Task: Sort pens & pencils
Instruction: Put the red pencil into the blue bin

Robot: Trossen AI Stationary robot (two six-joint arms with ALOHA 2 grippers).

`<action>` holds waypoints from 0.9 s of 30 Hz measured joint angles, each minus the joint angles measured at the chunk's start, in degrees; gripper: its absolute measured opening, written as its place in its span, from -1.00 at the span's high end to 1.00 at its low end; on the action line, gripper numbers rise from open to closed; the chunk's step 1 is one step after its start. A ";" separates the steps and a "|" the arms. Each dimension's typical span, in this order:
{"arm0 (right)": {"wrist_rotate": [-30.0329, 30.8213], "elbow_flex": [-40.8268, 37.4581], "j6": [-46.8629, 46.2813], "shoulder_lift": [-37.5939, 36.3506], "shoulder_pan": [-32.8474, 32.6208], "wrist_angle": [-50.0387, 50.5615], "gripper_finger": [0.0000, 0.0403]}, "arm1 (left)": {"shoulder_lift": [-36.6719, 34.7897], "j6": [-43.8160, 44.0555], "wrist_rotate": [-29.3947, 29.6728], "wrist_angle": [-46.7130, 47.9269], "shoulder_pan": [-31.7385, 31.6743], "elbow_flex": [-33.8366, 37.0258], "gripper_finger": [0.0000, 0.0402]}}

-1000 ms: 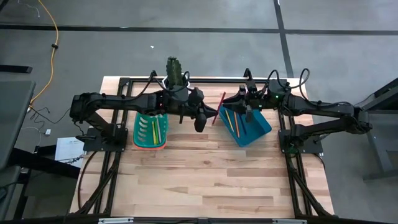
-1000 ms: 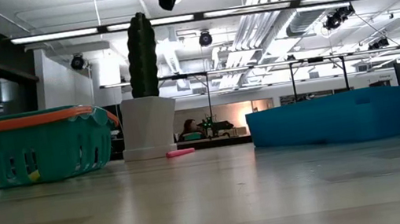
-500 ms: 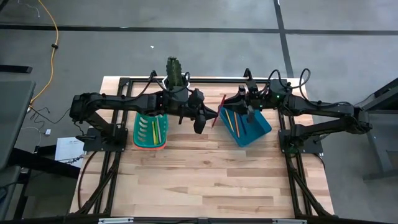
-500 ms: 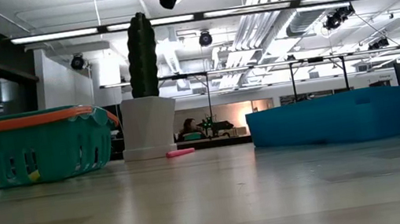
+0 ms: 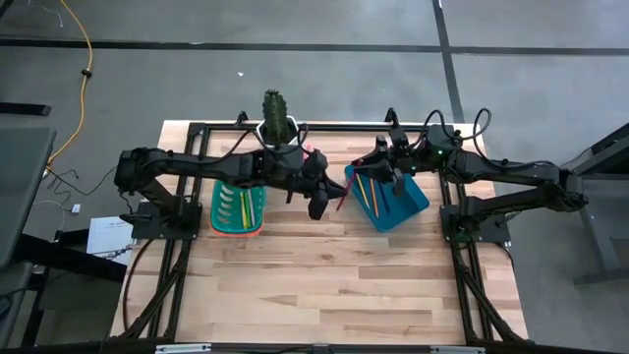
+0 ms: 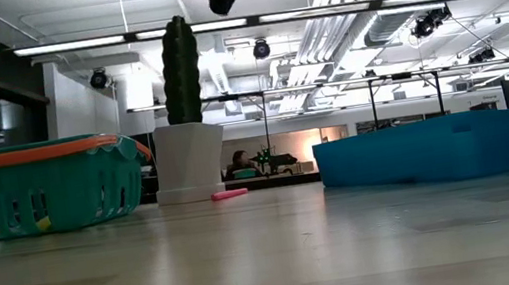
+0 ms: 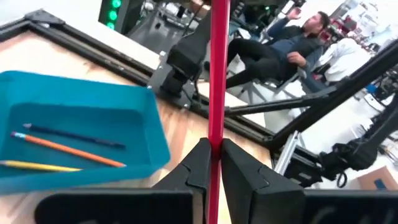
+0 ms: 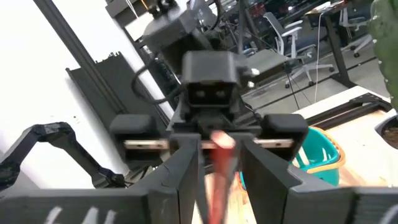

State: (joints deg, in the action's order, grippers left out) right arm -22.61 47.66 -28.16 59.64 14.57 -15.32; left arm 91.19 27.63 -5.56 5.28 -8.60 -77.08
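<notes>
Red pencil [image 7: 218,74] pinched in closed left hand [image 7: 211,163], raised between green basket [image 5: 238,207] and blue bin [image 5: 413,204], long axis toward right hand [image 8: 217,163], open around its tip.

Potted cactus [image 5: 274,113] at the wooden table's [image 5: 314,285] far edge

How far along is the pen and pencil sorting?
Nearly done: three pencils lie in the blue bin, pens in the green basket. In hand: the left gripper clamps a red pencil between the bins, the open right gripper facing it. Left: that pencil, plus a pink pen on the table.
</notes>
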 joint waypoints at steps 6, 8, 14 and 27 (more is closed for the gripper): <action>0.04 0.00 -0.07 0.00 0.00 0.04 0.46 | -0.12 -0.03 0.65 -1.88 -0.01 -0.09 0.89; 0.04 0.01 -0.06 0.00 0.00 0.05 0.46 | -0.12 -0.04 0.69 -2.63 -0.05 -0.13 0.89; 0.07 0.00 -0.02 0.00 0.00 0.08 0.58 | -0.12 -0.13 0.65 -2.45 0.04 -0.24 0.89; 0.07 0.02 1.12 -0.07 0.00 -0.47 0.95 | -0.10 -1.66 1.14 -4.90 -0.01 -0.24 0.89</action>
State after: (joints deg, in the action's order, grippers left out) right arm -22.54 47.68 -27.04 59.57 14.57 -15.80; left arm 91.09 25.97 -4.41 0.38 -8.60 -77.32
